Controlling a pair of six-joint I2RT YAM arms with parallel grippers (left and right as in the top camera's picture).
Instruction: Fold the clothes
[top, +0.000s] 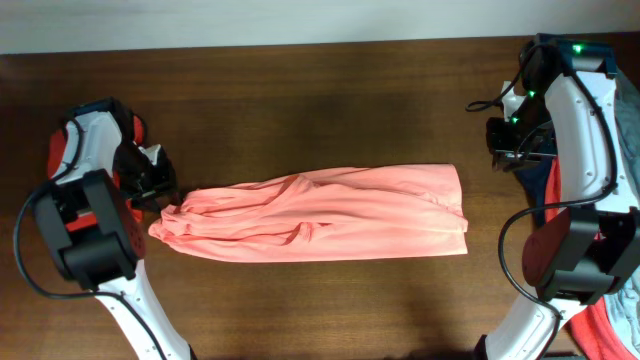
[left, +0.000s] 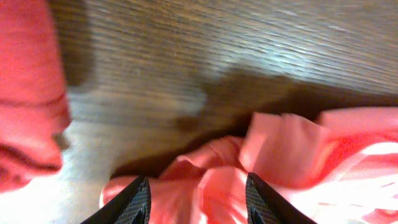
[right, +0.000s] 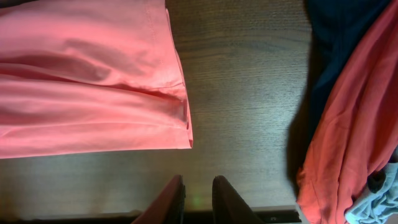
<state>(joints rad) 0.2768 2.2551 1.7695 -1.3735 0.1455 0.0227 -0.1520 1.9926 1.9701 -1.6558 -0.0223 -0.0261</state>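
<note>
A salmon-pink shirt lies in a long, rumpled band across the middle of the table. My left gripper is at the shirt's bunched left end. In the left wrist view its jaws stand apart over the pink folds, with fabric lying between the fingertips. My right gripper hovers off the shirt's right end. In the right wrist view its fingers are nearly together above bare wood, with nothing between them. The shirt's hemmed edge lies ahead to their left.
More clothes are heaped at the table's right edge under the right arm. They are a coral-red garment, a navy one and a grey-blue one. A blurred red shape fills the left side of the left wrist view.
</note>
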